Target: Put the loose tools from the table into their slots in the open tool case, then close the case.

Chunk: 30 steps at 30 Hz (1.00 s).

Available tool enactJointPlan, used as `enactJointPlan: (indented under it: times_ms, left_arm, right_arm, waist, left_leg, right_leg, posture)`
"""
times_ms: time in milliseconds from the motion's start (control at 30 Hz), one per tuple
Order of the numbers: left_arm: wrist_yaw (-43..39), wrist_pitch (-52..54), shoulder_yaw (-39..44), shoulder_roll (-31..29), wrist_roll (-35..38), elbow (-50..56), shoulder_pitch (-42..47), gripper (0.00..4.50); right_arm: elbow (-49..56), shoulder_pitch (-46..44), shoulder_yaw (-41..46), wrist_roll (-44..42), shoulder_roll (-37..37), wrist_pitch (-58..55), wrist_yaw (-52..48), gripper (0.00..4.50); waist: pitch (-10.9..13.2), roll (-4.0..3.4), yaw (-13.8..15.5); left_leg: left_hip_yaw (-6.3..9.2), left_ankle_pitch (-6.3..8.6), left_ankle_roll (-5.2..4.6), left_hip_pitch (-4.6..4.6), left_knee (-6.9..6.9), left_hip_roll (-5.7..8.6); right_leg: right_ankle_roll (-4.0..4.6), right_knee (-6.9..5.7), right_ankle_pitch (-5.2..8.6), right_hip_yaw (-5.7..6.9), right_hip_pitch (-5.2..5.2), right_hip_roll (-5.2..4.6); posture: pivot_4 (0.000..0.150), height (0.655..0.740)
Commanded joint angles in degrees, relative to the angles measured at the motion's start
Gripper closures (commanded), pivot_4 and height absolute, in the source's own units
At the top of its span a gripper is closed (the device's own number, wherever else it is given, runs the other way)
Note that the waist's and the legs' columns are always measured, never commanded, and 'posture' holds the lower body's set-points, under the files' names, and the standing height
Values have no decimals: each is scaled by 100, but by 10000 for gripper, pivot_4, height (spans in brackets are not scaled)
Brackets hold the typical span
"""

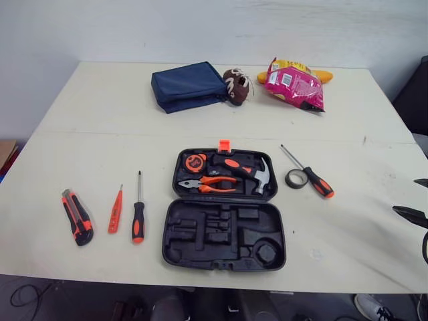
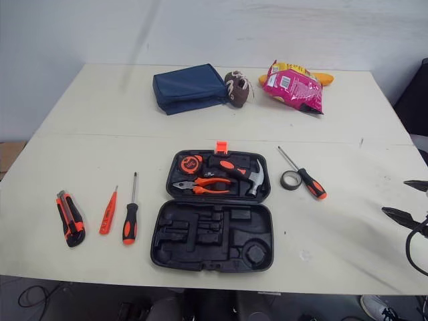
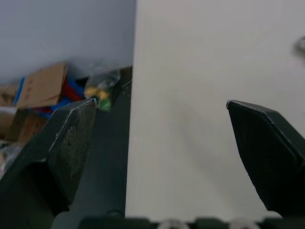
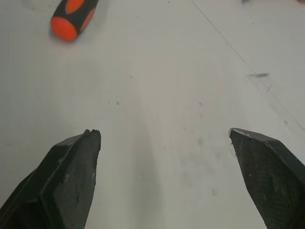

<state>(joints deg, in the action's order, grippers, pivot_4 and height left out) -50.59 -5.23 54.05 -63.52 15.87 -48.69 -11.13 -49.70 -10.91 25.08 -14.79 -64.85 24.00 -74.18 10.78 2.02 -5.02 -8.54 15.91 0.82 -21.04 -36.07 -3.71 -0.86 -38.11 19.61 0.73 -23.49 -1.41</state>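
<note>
Right gripper (image 4: 163, 132) gaping, empty, left gripper (image 3: 161, 101) too | step: first pickup, I'd guess | next: reach orange-and-black-handled screwdriver (image 1: 317, 180) nearby

The right pincer (image 1: 406, 195) was cut off by the frame's edge, its arm out of sight. A screwdriver handle (image 4: 71, 16) ran off the right wrist view. A yellow item (image 1: 323, 75) lay mostly hidden behind the pink snack bag (image 1: 294, 85). Clutter (image 3: 101, 88) beyond the desk (image 3: 200, 71) edge included cardboard boxes and a plastic bag.

Tool case (image 1: 224, 234) at centre of table (image 1: 93, 154); knife (image 1: 77, 217), tester (image 1: 115, 210), screwdriver (image 1: 138, 215) to its left; second screwdriver (image 1: 309, 172), tape roll (image 1: 296, 178) to its right; pouch (image 1: 189, 86), snack bag (image 1: 294, 83) behind.
</note>
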Motion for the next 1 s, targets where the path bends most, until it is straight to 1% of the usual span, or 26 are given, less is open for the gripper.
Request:
enactJointPlan:
  times_ms: [33,133,233,333,433,500,533,567,600,667,733,800,867,933,1000]
  left_arm:
    - [131,-412,59,-255,17,-212,-67,499]
    - [-43,-538,-82,-255,65,-109,-67,499]
    - [-137,-217,-126,-44,318,728,-18,499]
    - [184,940,-113,320,624,2083,-165,499]
    - [521,2541,-162,806,1144,4312,-655,499]
    - [706,3179,-96,975,1331,5157,-822,499]
    - [903,3746,-93,1092,1643,5889,-918,499]
    - [1242,4633,-131,1155,2063,6740,-1044,499]
    - [1509,5318,-147,1202,2377,7364,-1119,499]
    - [2155,6222,-321,1329,2919,8365,-1001,499]
    - [2637,6969,-415,1381,3414,8898,-773,499]
    - [3018,7456,-427,1455,3729,9143,-522,499]
    - [3893,7976,-724,1811,4439,9452,5,499]
    - [4622,8541,-1177,2119,4741,9747,420,499]
    - [5273,8952,-1541,2533,4662,9927,685,499]
  right_arm:
    - [-48,-211,-31,-6,-2,152,140,0]
    - [134,-415,-165,-47,202,52,189,0]
    - [725,-646,-331,-325,693,-198,135,0]
    - [1240,-1047,-166,-859,1210,-625,288,0]
    - [2180,-992,-423,-1258,1606,-1002,-96,0]
    - [2559,-909,-503,-1353,1706,-1211,-147,0]
    - [2906,-893,-604,-1545,1833,-1386,-277,0]
    - [3247,-866,-724,-1757,1989,-1480,-484,0]
    - [3497,-839,-805,-1908,2098,-1555,-629,0]
    - [3829,-758,-926,-2107,2277,-1555,-947,0]
    - [3984,-683,-995,-2162,2343,-1592,-1131,0]
    - [4069,-640,-1023,-2180,2374,-1629,-1172,0]
    - [4204,-579,-1166,-2246,2520,-1559,-1402,0]
    - [4357,-520,-1341,-2337,2637,-1588,-1693,0]
    - [4430,-531,-1417,-2419,2742,-1574,-1814,0]
  waist:
    - [-1,3,-4]
    - [-2,3,6]
    - [-4,7,7]
    - [1,-2,7]
    - [5,-9,23]
    - [3,-5,27]
    - [0,0,30]
    - [-1,2,31]
    - [0,9,33]
    - [0,9,40]
    - [2,6,60]
    - [2,5,73]
    - [1,4,98]
    - [1,7,99]
    - [0,7,94]
  left_leg:
    - [1,1,2,0,1,-1]
    - [2,8,17,0,0,-1]
    - [6,7,19,-1,1,-2]
    - [6,-2,6,-3,-3,-1]
    - [5,-5,9,-6,-5,1]
    - [11,-10,21,-7,-3,-2]
    - [12,-10,21,-9,-4,-2]
    - [14,-10,20,-8,-4,-2]
    - [14,-9,17,-5,-7,-1]
    - [19,-6,8,-4,-11,0]
    - [20,-6,7,-1,-12,3]
    - [21,-18,25,-1,-12,4]
    - [24,-22,31,0,-12,4]
    - [26,-23,31,0,-19,4]
    - [26,-24,32,-1,-23,3]
  right_leg:
    - [0,0,0,1,-1,0]
    - [1,-4,0,3,-1,0]
    - [2,-6,0,8,0,0]
    - [1,-18,-1,6,1,-1]
    - [-3,-28,0,3,-3,-1]
    - [-6,-27,1,5,-2,1]
    - [-6,-27,2,5,-3,2]
    - [-6,-28,2,5,-1,2]
    - [-6,-29,2,5,2,2]
    - [-8,-32,1,5,7,2]
    - [-10,-32,0,2,12,1]
    - [-10,-34,0,2,10,3]
    - [-10,-31,0,2,11,7]
    - [-10,-33,0,2,14,9]
    - [-10,-36,0,-1,15,11]
  posture:
    - [1500,7400]
    - [1500,7400]
    - [1500,7400]
    - [1500,7400]
    - [1500,7400]
    - [1500,7400]
    - [1500,7400]
    - [1500,7400]
    - [1500,7400]
    - [1500,7400]
    - [1500,7400]
    - [1500,7400]
    - [1500,7400]
    - [1500,7400]
    - [1500,7400]
